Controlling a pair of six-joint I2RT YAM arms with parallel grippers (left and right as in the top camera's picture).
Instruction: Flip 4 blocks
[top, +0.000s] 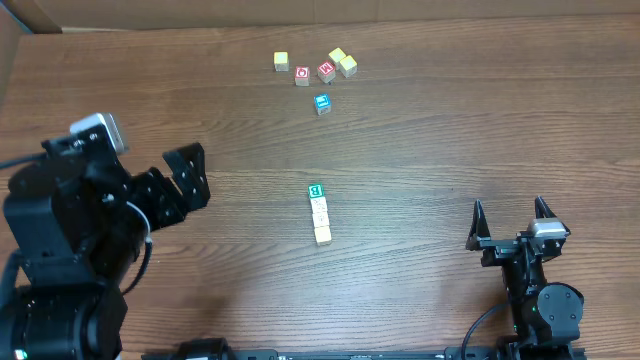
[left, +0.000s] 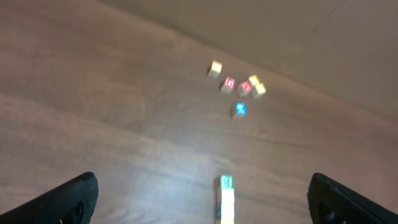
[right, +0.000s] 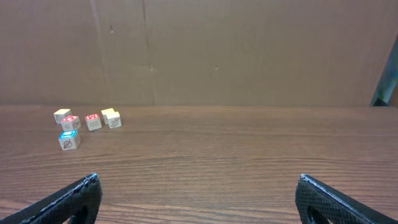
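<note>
A short row of blocks lies mid-table, running toward the front: a teal-green lettered block, a white one, a cream one and a pale yellow one. In the left wrist view the green block heads the pale row at the bottom edge. My left gripper hangs open to the left of the row, high above the table. My right gripper stands open at the front right, nothing between its fingers; the row is out of its view.
A loose cluster sits at the back: two red-faced cubes, pale yellow cubes and a blue-faced cube. The cluster also shows far left in the right wrist view, before a cardboard wall.
</note>
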